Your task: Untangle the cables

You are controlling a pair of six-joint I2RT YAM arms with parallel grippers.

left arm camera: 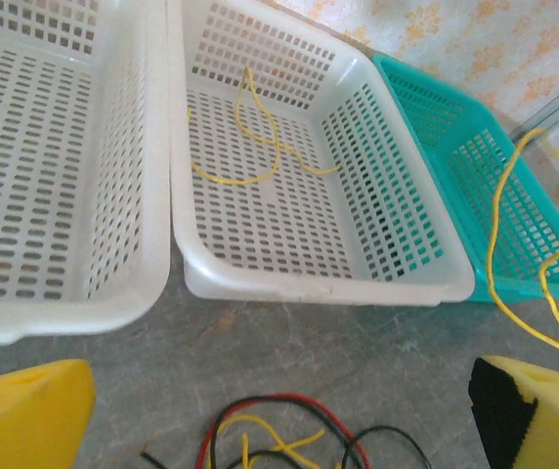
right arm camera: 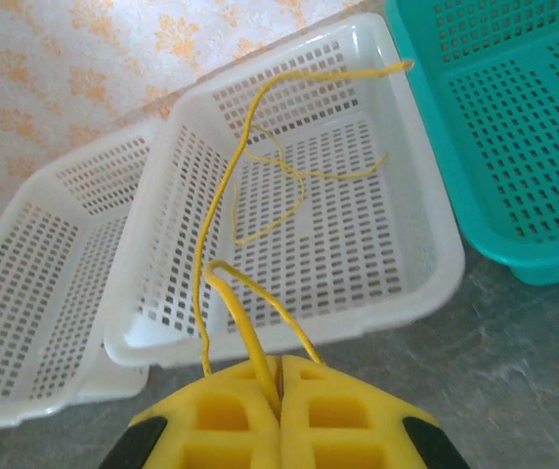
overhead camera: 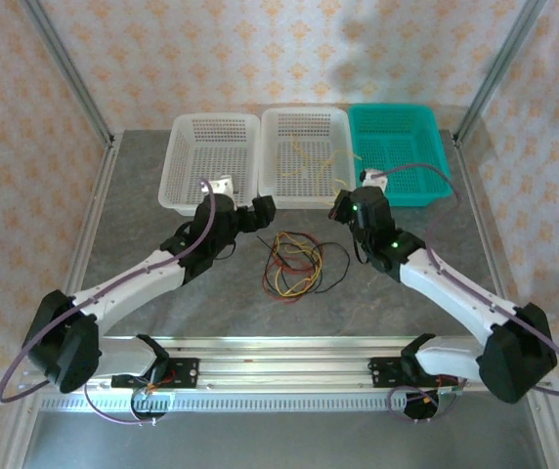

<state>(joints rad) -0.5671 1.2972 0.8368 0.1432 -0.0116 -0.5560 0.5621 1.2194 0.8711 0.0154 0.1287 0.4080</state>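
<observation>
A loose tangle of red, yellow and black cables lies on the grey table between the two arms; its top edge shows low in the left wrist view. A separate yellow cable lies in the middle white basket, and another hangs from my right gripper, which is shut on a loop of it. In the overhead view the right gripper is by that basket's front right corner. My left gripper hangs just behind the tangle, open, nothing between its fingers.
Three perforated baskets stand in a row at the back: a left white one, the middle white one, and a teal one. The held yellow cable hangs over the right side of the middle white basket. Frame posts stand at the back corners.
</observation>
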